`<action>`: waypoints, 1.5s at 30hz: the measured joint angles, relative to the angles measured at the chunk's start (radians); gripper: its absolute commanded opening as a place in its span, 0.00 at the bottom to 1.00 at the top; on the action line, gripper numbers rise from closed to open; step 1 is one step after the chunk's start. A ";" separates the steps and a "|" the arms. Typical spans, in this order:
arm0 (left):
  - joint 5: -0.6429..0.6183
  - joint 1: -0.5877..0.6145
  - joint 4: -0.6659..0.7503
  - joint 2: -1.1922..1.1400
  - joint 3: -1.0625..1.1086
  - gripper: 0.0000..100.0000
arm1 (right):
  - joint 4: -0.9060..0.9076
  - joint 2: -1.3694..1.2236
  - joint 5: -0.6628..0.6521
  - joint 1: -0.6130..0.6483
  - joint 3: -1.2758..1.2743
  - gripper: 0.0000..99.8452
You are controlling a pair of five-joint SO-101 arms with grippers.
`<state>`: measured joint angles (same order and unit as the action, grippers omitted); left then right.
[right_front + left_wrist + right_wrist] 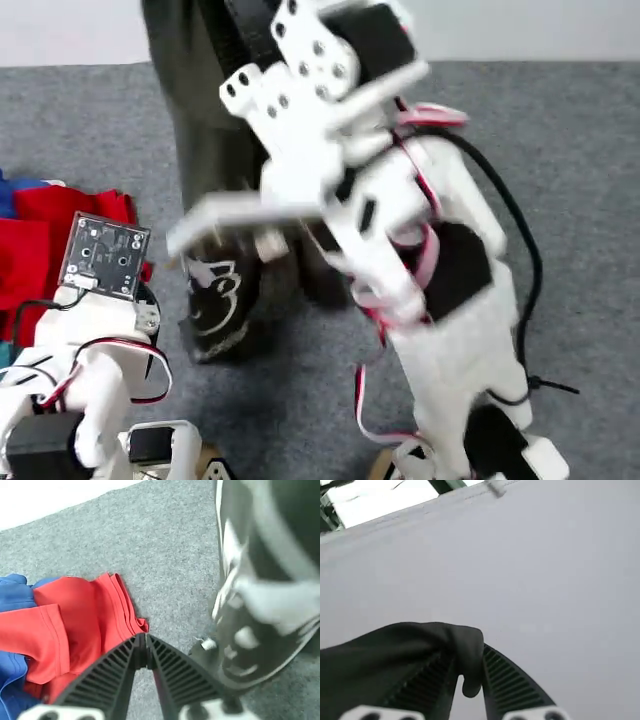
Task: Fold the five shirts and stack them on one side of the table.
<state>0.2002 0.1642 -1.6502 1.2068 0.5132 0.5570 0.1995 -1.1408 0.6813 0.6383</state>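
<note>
Pinching dark shirt aloft, raised right pincer; left pincer low, closed, empty, beside red shirt.

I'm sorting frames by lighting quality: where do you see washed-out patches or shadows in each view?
High view: soft shadow on the grey mat under the hanging dark shirt. Left wrist view: the strip beyond the mat is washed out white. Right wrist view: bright patch at one corner; the dark shirt in the right end effector reads nearly black.
</note>
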 measured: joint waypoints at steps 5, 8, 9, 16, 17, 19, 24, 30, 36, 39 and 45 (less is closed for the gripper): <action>0.000 0.000 0.000 0.002 0.000 0.01 | 0.112 -0.089 0.038 -0.166 -0.201 0.01; 0.000 0.000 0.000 0.002 0.000 0.01 | 0.227 -0.115 0.109 -0.256 -0.307 0.01; 0.000 0.000 0.000 0.002 0.000 0.01 | 0.273 -0.123 0.127 -0.281 -0.338 0.01; 0.000 -0.003 0.000 0.002 0.043 0.01 | 0.532 -0.175 0.311 -0.433 -0.494 0.01; 0.000 -0.015 0.000 0.002 0.061 0.01 | 0.565 -0.181 0.338 -0.453 -0.497 0.01; 0.000 -0.066 0.000 0.002 0.092 0.01 | 0.623 -0.192 0.390 -0.485 -0.497 0.01; 0.000 -0.236 0.026 -0.069 0.110 0.01 | 0.701 -0.204 0.502 -0.540 -0.497 0.01; 0.000 -0.358 0.044 -0.402 -0.025 0.01 | 0.758 -0.204 0.554 -0.557 -0.497 0.01; 0.000 -0.511 0.011 -0.766 -0.273 0.04 | 0.772 -0.204 0.557 -0.559 -0.497 0.01; -0.029 -0.555 -0.023 -0.930 -0.371 0.12 | 0.775 -0.204 0.557 -0.559 -0.497 0.01; -0.172 -0.565 -0.068 -1.178 -0.525 0.19 | 0.786 -0.204 0.557 -0.559 -0.497 0.01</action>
<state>0.0284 -0.4005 -1.7177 0.0284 -0.0115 1.3426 -0.0046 -0.5838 0.1227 0.1412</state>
